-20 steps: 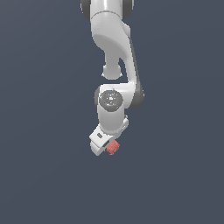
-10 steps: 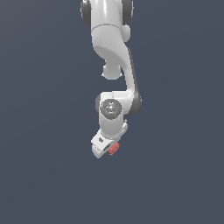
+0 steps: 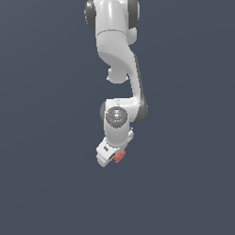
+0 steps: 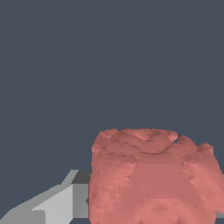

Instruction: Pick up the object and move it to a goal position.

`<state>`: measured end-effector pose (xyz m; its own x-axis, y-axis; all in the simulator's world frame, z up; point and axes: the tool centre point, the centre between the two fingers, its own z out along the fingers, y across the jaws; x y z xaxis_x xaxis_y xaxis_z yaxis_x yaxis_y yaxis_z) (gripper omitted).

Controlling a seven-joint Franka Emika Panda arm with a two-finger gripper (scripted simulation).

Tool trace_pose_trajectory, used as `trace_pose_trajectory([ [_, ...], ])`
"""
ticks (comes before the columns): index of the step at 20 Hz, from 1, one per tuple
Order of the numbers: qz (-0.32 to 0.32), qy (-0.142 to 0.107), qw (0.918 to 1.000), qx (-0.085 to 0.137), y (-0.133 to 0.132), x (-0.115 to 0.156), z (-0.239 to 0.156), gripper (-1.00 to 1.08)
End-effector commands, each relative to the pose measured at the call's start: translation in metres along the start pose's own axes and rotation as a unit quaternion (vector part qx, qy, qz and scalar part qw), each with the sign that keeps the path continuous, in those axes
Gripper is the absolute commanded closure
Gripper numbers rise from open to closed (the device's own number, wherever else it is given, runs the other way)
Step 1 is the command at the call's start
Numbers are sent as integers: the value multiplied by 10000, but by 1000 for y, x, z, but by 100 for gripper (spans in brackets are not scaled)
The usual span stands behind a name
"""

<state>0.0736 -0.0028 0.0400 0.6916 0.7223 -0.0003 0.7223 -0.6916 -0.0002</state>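
Observation:
The object point(image 3: 120, 156) is a small red-pink rough lump that peeks out from under the white gripper point(image 3: 116, 158) at the arm's lower end in the exterior view. Up close in the wrist view, the object point(image 4: 151, 175) fills the space between the fingers. One grey finger point(image 4: 59, 205) presses against its side. The other finger is almost wholly hidden behind the lump. The gripper is shut on the object.
The white arm point(image 3: 117, 59) reaches down from the top of the exterior view to the wrist joint point(image 3: 115, 115). All around it is a plain dark grey-blue surface point(image 3: 46, 137) with no other objects showing.
The wrist joint has shifted downward in the exterior view and the hand looks more foreshortened. The object has stayed in the gripper, and less of it shows from under the hand.

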Motion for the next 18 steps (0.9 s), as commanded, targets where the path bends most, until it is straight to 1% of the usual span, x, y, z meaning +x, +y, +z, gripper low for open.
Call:
trace_pose_trajectory([
  [1, -1, 1, 10000, -1, 0, 0, 0, 108],
  [11, -1, 1, 10000, -1, -4, 2, -4, 108],
  [15, -1, 1, 10000, -1, -14, 7, -14, 108],
  [18, 0, -2, 10000, -3, -28, 14, -27, 108],
])
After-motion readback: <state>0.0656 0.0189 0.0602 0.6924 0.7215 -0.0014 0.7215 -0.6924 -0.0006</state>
